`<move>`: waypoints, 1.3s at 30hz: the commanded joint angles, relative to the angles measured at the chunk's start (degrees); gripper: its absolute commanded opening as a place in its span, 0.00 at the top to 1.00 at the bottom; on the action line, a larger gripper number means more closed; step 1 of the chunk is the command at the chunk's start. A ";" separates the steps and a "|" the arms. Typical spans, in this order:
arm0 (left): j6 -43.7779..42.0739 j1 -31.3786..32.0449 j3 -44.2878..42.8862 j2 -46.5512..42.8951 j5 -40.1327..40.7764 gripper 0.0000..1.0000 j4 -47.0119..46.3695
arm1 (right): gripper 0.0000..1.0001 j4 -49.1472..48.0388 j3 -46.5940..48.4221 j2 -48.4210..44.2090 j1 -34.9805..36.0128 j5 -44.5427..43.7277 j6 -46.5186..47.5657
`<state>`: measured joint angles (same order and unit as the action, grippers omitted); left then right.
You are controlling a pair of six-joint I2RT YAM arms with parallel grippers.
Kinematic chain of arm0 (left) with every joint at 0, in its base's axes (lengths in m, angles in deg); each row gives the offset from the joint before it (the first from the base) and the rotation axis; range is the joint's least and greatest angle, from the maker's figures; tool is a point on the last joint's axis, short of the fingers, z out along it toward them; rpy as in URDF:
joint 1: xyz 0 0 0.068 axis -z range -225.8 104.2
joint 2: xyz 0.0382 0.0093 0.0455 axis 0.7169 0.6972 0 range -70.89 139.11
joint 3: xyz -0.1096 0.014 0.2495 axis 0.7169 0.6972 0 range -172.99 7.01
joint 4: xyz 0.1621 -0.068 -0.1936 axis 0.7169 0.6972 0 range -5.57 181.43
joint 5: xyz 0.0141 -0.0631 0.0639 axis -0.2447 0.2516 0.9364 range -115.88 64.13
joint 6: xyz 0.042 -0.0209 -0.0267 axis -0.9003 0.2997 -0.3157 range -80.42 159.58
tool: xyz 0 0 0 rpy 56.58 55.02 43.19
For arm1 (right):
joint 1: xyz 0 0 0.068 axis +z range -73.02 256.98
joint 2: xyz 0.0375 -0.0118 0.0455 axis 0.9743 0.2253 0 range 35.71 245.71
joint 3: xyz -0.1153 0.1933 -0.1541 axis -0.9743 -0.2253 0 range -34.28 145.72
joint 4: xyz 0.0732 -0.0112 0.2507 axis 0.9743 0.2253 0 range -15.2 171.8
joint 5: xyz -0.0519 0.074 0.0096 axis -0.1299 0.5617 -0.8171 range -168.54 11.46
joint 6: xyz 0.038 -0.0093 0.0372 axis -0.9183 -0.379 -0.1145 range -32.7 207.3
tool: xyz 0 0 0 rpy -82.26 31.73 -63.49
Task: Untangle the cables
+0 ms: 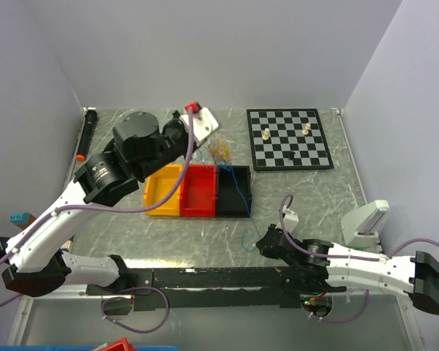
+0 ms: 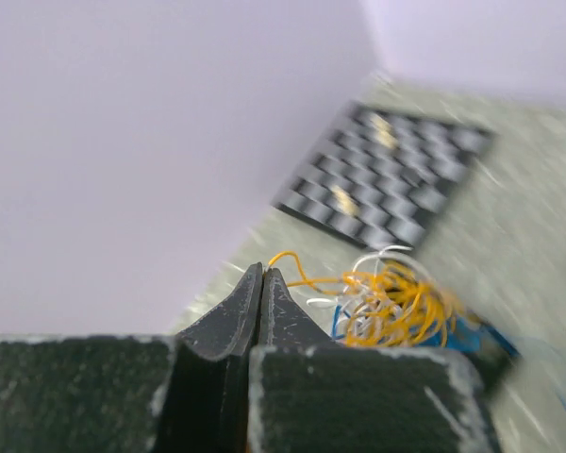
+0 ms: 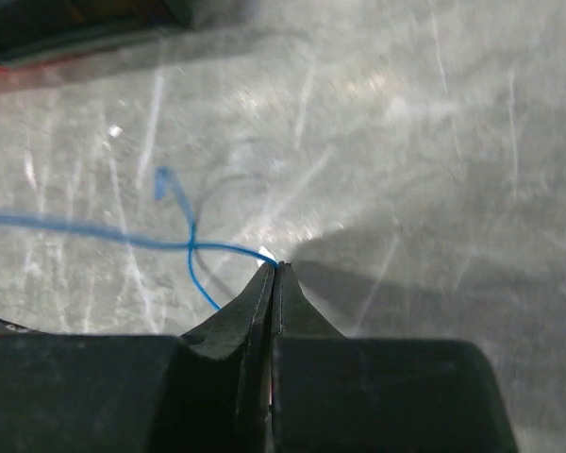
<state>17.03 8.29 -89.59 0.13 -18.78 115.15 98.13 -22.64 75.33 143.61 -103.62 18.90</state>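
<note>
Overhead, cables (image 1: 219, 150) clumped in the air, seen over surface (image 1: 307, 205) just behind red bin (image 1: 199, 191) and black bin (image 1: 233, 196), near chessboard (image 1: 289, 139). Beside clump, left gripper (image 2: 262, 272) raised, fingers pressed shut; orange strand arcs by tip, holding up the clump. One blue cable (image 3: 94, 229) trails from clump across black bin to right gripper (image 3: 274, 267), fingers pinched on its end, low over surface.

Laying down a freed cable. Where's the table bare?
Bare: near side of the yellow bin and red bin; between chessboard and right gripper, beside its pinched blue cable. Crowded: in the air behind the bins, at cable clump and left gripper.
</note>
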 commanded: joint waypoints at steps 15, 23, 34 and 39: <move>-2.33 -1.61 0.53 -2.03 25.96 0.99 -32.65 | 1.00 15.69 2.95 1.17 4.21 -5.24 -16.23; -7.24 -2.41 -2.28 -1.59 26.92 0.99 -39.94 | 1.00 16.31 2.60 2.83 4.21 -4.98 -19.13; -13.23 -9.60 -11.07 2.72 24.38 0.98 -46.12 | 1.00 13.15 1.54 7.23 4.21 -3.13 -19.85; -7.26 -10.05 -3.27 -1.58 17.98 0.99 -37.86 | 1.00 12.27 4.61 2.24 4.47 -8.48 -12.74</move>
<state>6.21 -1.55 -97.67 1.72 5.17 72.44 107.29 -20.00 80.24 147.50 -109.24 0.06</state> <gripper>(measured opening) 0.021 0.007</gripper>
